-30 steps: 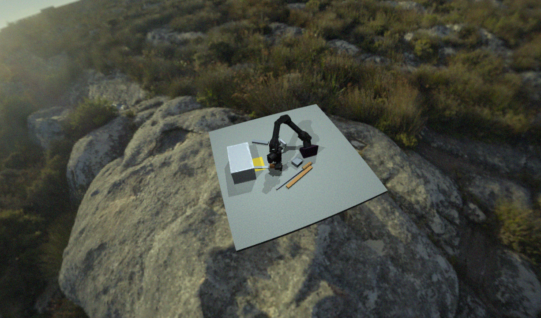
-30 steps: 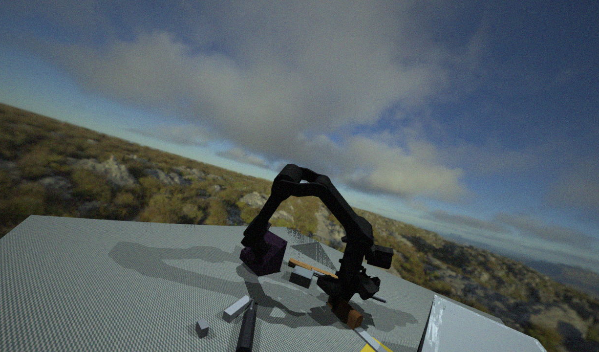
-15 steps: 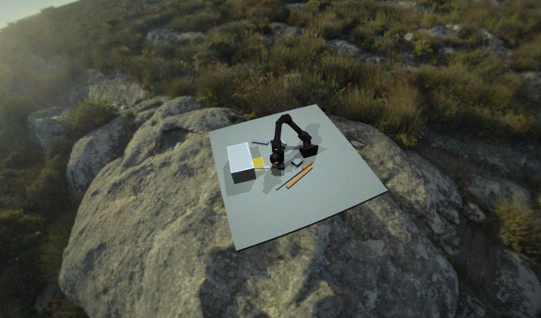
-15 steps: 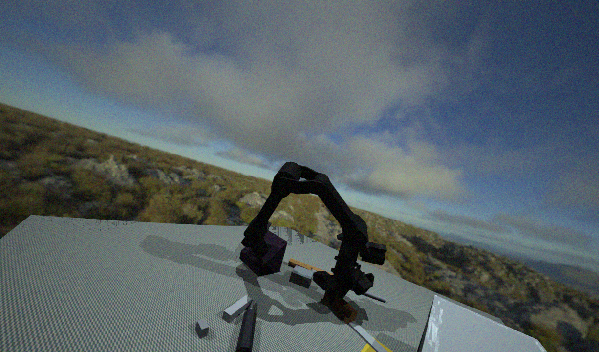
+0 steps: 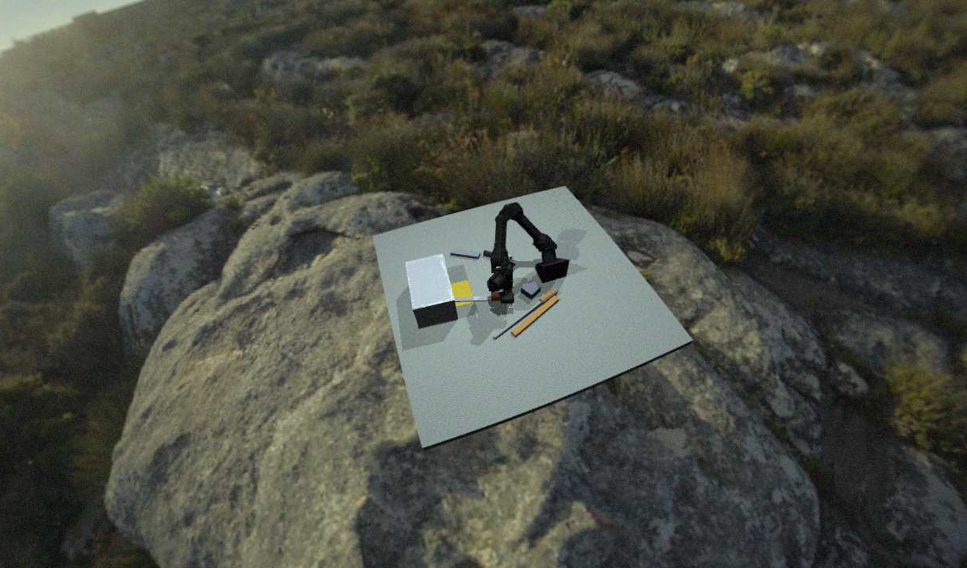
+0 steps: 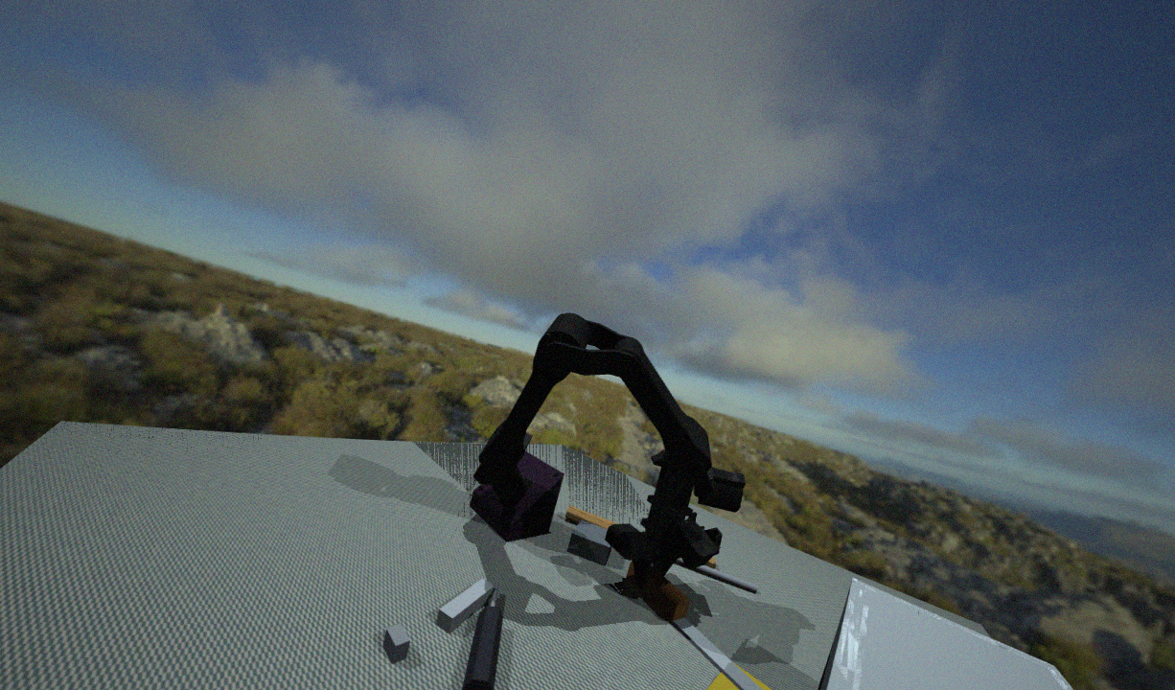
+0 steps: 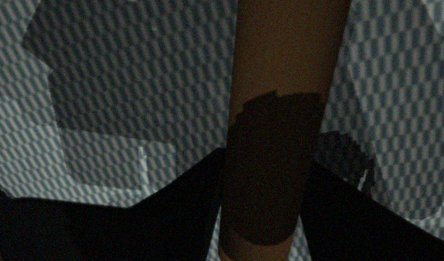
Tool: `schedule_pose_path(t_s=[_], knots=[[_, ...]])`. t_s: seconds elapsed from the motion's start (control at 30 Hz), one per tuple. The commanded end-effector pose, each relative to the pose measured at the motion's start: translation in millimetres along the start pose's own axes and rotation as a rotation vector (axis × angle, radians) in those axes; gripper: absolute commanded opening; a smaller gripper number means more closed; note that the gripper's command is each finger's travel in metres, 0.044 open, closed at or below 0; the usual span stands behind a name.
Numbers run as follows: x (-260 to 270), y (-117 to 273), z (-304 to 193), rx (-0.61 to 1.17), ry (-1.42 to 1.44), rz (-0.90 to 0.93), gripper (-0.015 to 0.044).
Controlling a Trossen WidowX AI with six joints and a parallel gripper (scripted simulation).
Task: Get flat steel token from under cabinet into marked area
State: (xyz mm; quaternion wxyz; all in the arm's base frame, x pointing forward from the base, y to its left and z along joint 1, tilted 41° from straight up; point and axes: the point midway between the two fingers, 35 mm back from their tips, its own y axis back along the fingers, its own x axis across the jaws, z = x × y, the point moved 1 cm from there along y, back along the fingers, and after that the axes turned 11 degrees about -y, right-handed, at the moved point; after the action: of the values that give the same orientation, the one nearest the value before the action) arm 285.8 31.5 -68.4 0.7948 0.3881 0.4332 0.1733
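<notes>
Currently, near the desk's point(image 5: 543, 367) point(image 6: 231, 549) middle, the hand point(image 5: 499, 297) point(image 6: 652, 576) point(image 7: 260, 161) is gripping a brown-handled tool point(image 5: 495, 297) point(image 6: 664, 598) point(image 7: 290, 54), its blade reaching across the yellow area point(image 5: 462, 290) point(image 6: 728, 683) to the cabinet point(image 5: 430, 282) point(image 6: 926, 643), the token hidden.

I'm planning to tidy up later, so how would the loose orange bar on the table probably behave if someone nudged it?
The orange bar looks straight with crisp edges, so it is probably stiff rather than floppy. Lying flat with squared sides, it would likely slide or swivel rather than roll, perhaps bumping the thin rod beside it.
</notes>
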Motion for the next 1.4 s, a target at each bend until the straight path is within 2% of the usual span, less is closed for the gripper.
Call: schedule_pose_path(t_s=[0.0,0.5,1.37], knots=[[-2.4,-0.9,-10.8,0.003,0.002,-0.004,0.0000],[-4.4,-0.9,-35.2,0.005,0.003,-0.004,0.0000],[-24.4,2.6,-26.9,0.004,0.077,-0.004,0.0000]])
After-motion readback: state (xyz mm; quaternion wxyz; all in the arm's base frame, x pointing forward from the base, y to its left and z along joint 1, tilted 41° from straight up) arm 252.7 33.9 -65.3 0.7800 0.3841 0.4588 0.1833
